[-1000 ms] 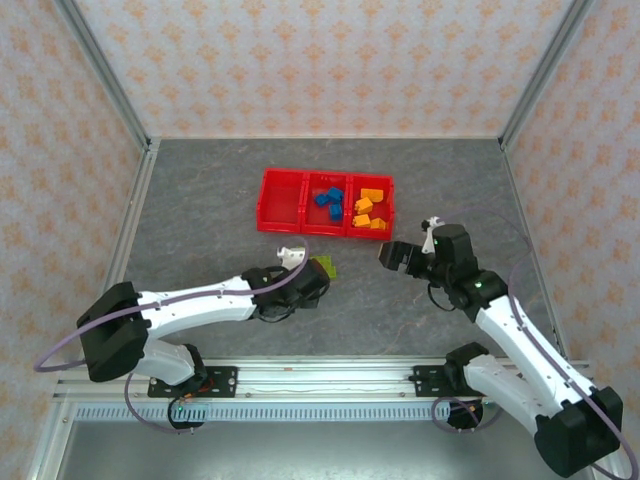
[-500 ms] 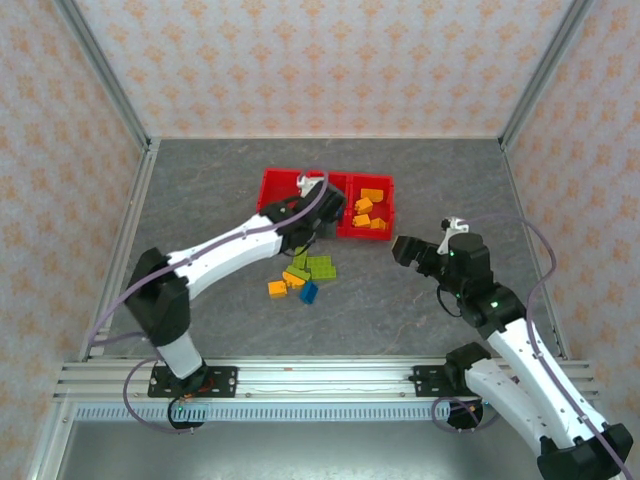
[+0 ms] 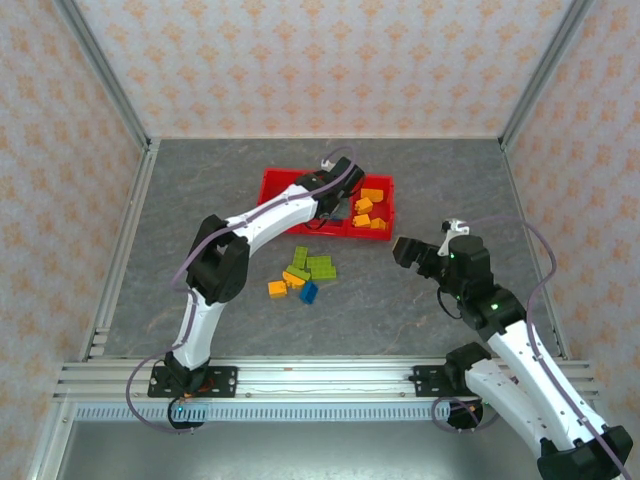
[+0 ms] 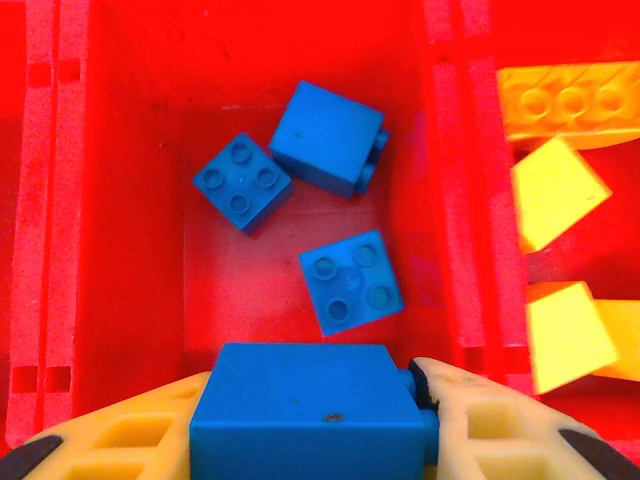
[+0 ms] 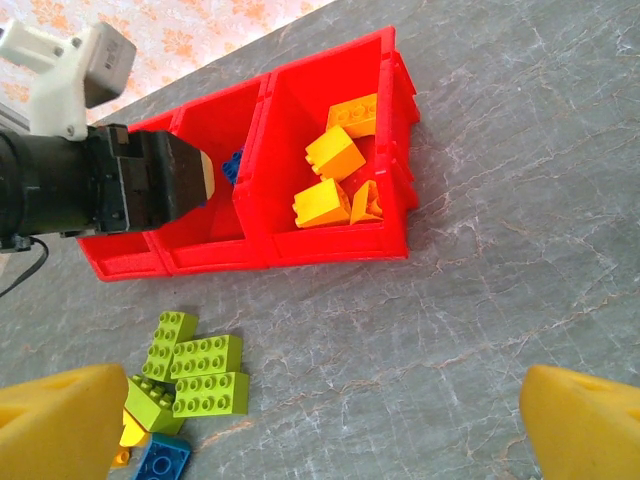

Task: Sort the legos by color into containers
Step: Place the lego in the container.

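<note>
Ok, looked like the drop step. Had left gripper clamped on a blue brick above the tray's middle compartment (three more inside). Had right gripper spread wide, empty, near the tray. Needed next, probably: let go, then fetch from the pile on the table.

I count one red tray of three compartments, three blue bricks in the middle, a fourth blue brick between my left fingers, four orange-yellow bricks at right, and on the bench about four lime green bricks, two orange-yellow strays and one blue stray.
</note>
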Controlling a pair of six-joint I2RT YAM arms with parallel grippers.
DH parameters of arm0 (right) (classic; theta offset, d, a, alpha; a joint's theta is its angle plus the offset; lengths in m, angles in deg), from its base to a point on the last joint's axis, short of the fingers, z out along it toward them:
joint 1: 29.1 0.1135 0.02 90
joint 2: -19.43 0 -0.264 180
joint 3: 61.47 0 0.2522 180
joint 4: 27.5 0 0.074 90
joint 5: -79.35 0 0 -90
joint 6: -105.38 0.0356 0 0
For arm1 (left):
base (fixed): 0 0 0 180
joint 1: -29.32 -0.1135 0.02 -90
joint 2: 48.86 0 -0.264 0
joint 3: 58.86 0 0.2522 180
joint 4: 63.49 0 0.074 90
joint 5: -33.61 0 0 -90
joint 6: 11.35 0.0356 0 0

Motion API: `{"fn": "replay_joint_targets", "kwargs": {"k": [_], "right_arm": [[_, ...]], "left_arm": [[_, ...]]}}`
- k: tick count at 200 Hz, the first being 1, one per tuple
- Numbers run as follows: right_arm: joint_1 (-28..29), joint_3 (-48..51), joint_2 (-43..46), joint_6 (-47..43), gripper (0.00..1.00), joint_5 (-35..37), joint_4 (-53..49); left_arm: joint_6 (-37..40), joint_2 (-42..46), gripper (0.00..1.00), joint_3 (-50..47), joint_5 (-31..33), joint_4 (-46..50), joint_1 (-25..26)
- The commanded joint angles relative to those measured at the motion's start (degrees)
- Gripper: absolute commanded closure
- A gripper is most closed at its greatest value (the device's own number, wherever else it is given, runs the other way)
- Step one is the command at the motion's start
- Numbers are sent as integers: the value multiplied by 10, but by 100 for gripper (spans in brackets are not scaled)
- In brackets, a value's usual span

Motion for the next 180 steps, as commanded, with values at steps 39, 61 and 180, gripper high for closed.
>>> {"fn": "replay_joint_targets", "kwargs": {"k": [39, 61, 180], "right_arm": [[-1, 6, -15, 4, 0, 10, 17], [-1, 6, -20, 4, 0, 10, 17], [-2, 4, -47, 0, 0, 1, 14]], "left_arm": [[7, 10, 44, 9, 19, 14, -12], [11, 17, 29, 9, 22, 7, -14], [-8, 282, 1, -258, 14, -77, -10]]}}
